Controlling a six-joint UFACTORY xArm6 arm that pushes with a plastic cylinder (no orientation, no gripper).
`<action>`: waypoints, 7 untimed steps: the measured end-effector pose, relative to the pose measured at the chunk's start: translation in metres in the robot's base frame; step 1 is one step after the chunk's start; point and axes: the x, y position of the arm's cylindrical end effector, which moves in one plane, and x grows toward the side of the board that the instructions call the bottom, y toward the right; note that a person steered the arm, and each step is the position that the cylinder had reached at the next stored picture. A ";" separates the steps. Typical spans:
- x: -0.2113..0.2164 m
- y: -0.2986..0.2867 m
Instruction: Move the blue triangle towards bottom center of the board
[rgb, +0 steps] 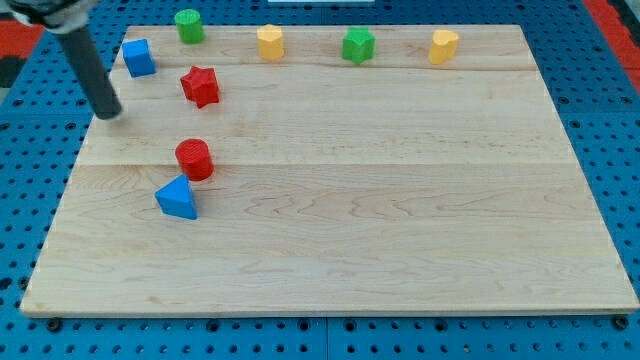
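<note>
Blue triangle (177, 199) at board's (400, 250) left, just below red cylinder (194, 159), my tip (110, 115) well above-left, touching nothing, no gripper fitted.

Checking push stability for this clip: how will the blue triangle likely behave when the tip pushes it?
The blue triangle sits flat, so it probably slides rather than rolls. Its angled sides may make it rotate under an off-centre push. The red cylinder is close above it and might get bumped. My tip is well away.
</note>
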 end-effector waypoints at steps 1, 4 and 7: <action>-0.052 -0.003; -0.050 0.064; 0.139 0.114</action>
